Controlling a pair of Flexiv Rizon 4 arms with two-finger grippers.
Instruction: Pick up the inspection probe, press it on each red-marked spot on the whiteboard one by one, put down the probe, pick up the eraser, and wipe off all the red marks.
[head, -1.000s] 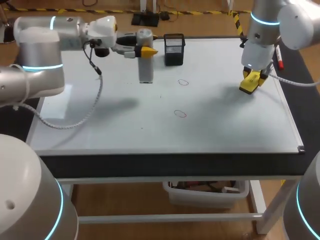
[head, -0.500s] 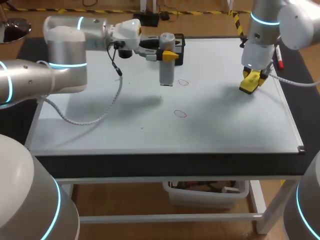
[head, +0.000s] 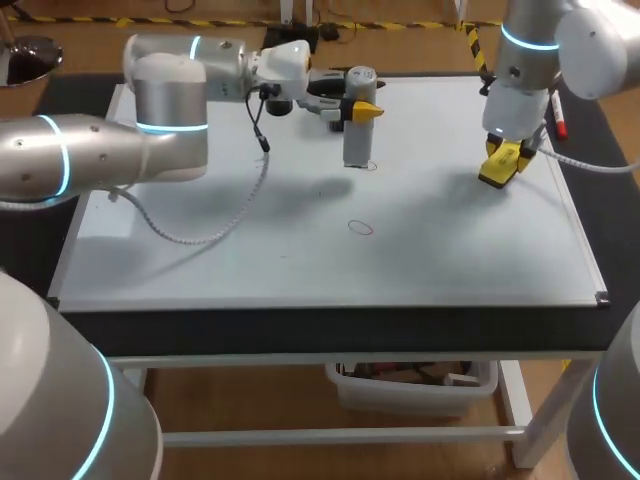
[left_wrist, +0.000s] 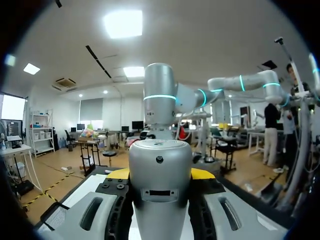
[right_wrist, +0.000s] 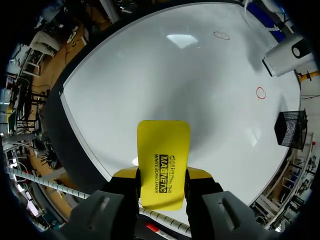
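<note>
Item: table (head: 330, 328) — a dark top is carrying the whiteboard (head: 420, 265), with a dark front edge running across the head view and dark borders showing at both sides of the board. White legs (head: 532, 425) are standing under the top, and a white crossbar (head: 330, 436) is joining them low down. A pale bin (head: 345, 392) is sitting beneath the table, between the legs. Brown floor (head: 230, 395) is showing through the frame. Light — a bright patch (right_wrist: 181, 41) is reflecting off the whiteboard in the right wrist view.
</note>
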